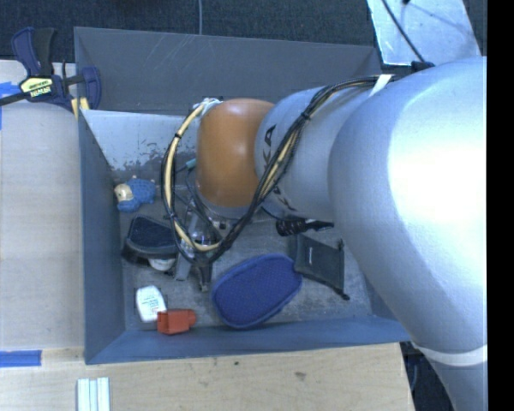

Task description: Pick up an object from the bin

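The pincer (199, 269) was down low by the floor of the grey metal bin (240, 58), under the arm's round orange cover (231, 152) and its looped cables (176, 174). I could not tell if the pincer was wide or narrow. It sat between two things. Just beside it, toward the front right of the bin, lay a soft blue oval pad (253, 291). Just beside it on the other side lay a dark blue rounded thing like a little shoe (150, 236). I could not tell if the pincer touched either one. Near the front left corner lay a small white tube with a label (150, 302), touching a small red block (177, 320). Farther back on the left sat a little blue and yellow toy (134, 193). A flat black square piece (319, 259) lay on the right, partly under the big silver arm (394, 187).
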